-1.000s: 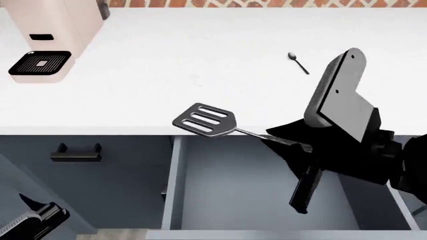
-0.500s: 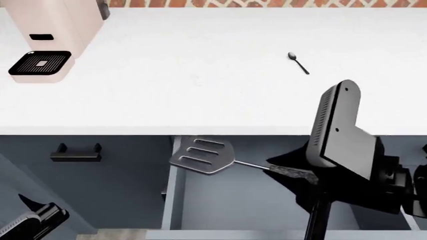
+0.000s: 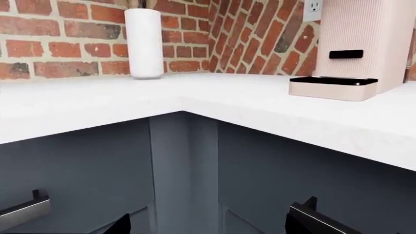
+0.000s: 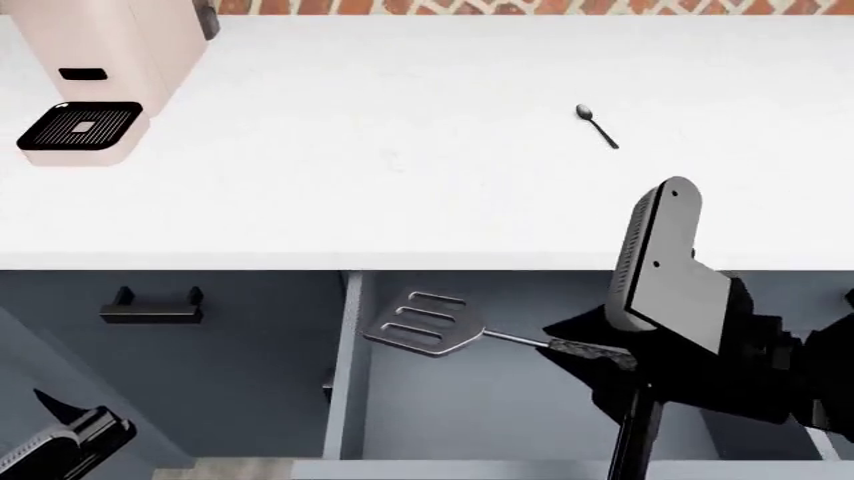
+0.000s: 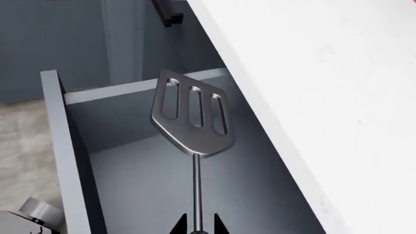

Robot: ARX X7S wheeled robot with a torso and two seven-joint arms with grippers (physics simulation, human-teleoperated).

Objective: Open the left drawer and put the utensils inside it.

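My right gripper [image 4: 598,352] was clamped on the spatula [image 4: 430,323], blade ahead of it over the open left drawer [image 4: 350,360]. I judged lowering flat before release best; the teaspoon [image 4: 595,125] lay beyond, on the counter [image 4: 400,180].

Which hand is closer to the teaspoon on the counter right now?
The right. The right hand holds the spatula over the open left drawer, below the teaspoon. The left hand sits low at the far left, much farther away.
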